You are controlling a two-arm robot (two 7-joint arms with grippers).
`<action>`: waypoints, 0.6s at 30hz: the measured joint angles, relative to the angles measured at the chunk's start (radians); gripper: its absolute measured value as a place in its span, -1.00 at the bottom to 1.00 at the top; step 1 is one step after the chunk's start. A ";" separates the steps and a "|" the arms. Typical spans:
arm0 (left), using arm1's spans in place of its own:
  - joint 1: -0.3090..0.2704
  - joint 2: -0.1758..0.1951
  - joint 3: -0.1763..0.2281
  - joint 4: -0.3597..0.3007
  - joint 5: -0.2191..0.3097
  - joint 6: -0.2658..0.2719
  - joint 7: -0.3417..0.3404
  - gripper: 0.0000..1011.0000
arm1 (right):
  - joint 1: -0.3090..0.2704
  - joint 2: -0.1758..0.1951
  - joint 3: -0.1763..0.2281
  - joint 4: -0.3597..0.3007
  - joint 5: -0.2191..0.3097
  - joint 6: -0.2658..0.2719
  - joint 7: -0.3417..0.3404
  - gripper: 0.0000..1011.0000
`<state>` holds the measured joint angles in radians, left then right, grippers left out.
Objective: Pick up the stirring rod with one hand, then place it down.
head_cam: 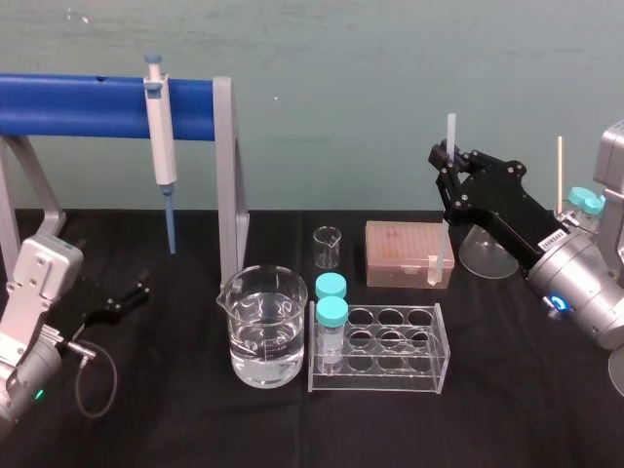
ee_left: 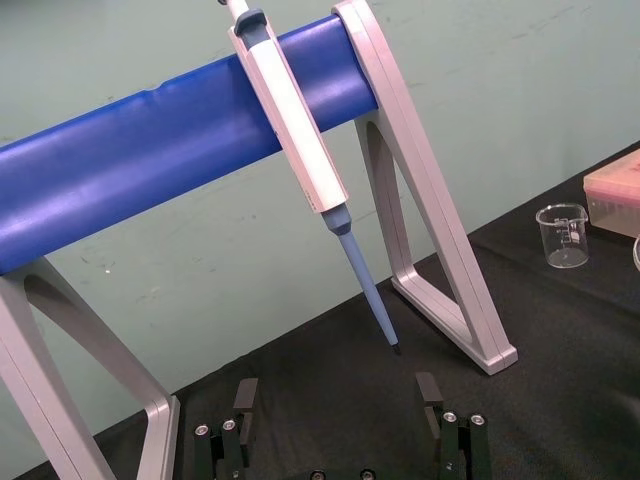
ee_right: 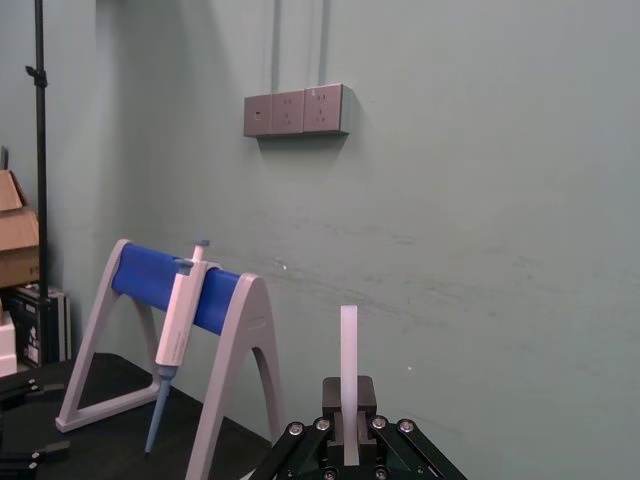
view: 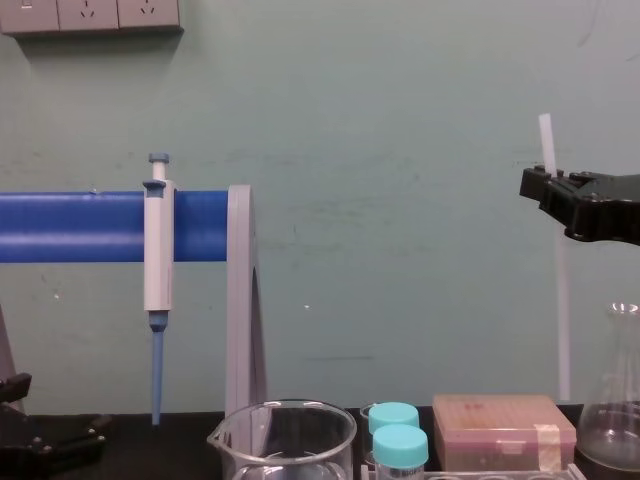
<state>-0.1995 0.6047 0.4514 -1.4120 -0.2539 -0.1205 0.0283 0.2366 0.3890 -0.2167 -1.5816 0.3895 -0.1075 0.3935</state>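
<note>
Head view: the right claw (head_cam: 448,164) is clamped on the stirring rod (head_cam: 451,129), holding it upright over the right end of the pink tip box (head_cam: 400,252). The left claw (head_cam: 125,295) sits low at the left of the counter (head_cam: 507,390).

Left wrist view: the left claw (ee_left: 337,405) has its jaws apart, facing the pipette (ee_left: 295,130).

Right wrist view: the stirring rod (ee_right: 348,350) rises from the closed jaws.

Chest view: the stirring rod (view: 562,320) runs from the right claw (view: 548,185) down to just above the right end of the pink tip box (view: 500,425).

Stirring rod (view: 563,320) (translucent white) stands nearly upright, gripped in the right hand (head_cam: 448,158), apparently lifted.
</note>
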 joint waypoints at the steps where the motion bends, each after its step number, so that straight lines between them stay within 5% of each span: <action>1: 0.000 0.000 0.000 0.000 0.000 0.000 0.000 0.98 | 0.000 0.000 0.000 0.000 0.000 0.000 0.000 -0.87; 18: 0.000 0.000 0.000 0.000 0.000 0.000 0.000 0.98 | 0.004 -0.003 -0.004 0.011 -0.004 0.001 0.000 -0.87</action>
<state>-0.1996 0.6047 0.4514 -1.4120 -0.2539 -0.1205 0.0283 0.2408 0.3860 -0.2205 -1.5707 0.3854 -0.1063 0.3931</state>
